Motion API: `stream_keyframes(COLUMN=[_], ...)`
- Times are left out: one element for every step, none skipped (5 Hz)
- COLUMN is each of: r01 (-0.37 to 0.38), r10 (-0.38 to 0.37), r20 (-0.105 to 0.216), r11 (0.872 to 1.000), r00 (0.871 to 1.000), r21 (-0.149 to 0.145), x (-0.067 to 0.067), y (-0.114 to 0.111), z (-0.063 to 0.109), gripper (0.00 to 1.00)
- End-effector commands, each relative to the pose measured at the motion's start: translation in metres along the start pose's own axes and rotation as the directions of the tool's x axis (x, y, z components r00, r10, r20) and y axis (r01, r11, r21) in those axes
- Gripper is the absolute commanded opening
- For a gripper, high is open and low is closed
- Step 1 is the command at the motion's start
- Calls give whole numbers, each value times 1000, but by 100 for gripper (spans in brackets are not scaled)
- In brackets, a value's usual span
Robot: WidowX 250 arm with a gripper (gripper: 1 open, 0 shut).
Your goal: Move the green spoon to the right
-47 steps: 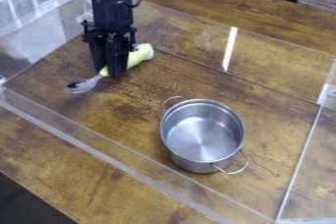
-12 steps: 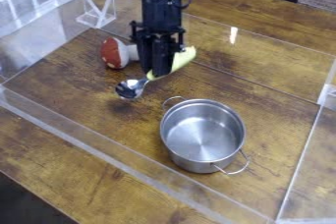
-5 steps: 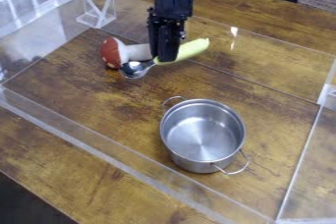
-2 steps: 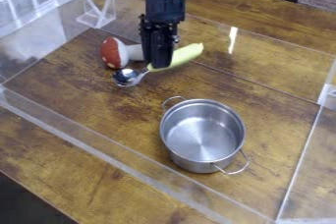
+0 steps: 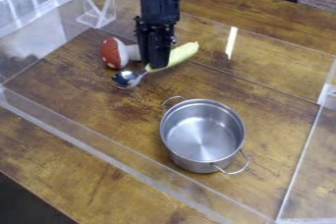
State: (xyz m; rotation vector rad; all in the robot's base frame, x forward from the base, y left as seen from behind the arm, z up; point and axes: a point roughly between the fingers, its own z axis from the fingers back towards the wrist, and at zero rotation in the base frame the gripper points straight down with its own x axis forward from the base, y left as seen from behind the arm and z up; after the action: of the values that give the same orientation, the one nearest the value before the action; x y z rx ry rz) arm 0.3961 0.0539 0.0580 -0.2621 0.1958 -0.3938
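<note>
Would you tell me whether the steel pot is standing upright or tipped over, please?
Upright: the pot shows its round open rim facing up, with its inner floor visible and a handle at either side.

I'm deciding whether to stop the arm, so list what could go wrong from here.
The green spoon sits in the pincer near the middle, its bowl sticking out one side and its handle the other, so it might swivel or slip.

The spoon's bowl is right beside the red-and-white toy; a small swing that way could knock it.

The steel pot stands nearby, one handle towards the spoon; a low path over it might catch that handle.
</note>
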Motion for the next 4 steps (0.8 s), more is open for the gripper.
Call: stream_keyframes(r01=[19, 10, 0, -8], r10=[-22, -13, -3, 6], r20=[79, 82, 85, 88], r11=[999, 999, 1000, 1000], r00=[997, 997, 996, 996], r21=[46, 36, 26, 16], x=[-5, -3, -2, -1], y=[-11, -17, -21, -26], z=[41, 45, 49, 54], gripper=[0, 0, 0, 0])
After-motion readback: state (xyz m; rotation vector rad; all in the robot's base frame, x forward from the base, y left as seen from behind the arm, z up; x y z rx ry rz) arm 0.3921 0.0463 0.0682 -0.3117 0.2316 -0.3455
